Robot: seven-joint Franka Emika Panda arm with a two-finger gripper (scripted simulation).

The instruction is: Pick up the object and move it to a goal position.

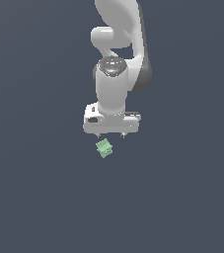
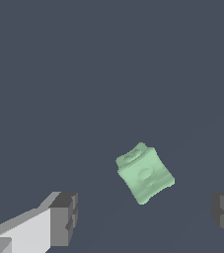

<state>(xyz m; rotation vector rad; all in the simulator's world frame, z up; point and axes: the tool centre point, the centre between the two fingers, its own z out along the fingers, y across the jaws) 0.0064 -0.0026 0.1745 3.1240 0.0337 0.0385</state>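
Note:
The object point(image 1: 104, 148) is a small light-green blocky piece lying on the dark grey floor, just in front of and below the white arm's hand in the exterior view. My gripper point(image 1: 110, 134) hangs above it with the fingers spread wide and nothing between them. In the wrist view the object point(image 2: 144, 173) lies tilted on the floor between and beyond the two grey fingertips point(image 2: 64, 217), apart from both. The gripper point(image 2: 145, 217) is open and empty.
A flat dark grey floor point(image 1: 34, 197) fills both views. The white arm point(image 1: 118, 59) rises behind the gripper in the exterior view. No other objects show.

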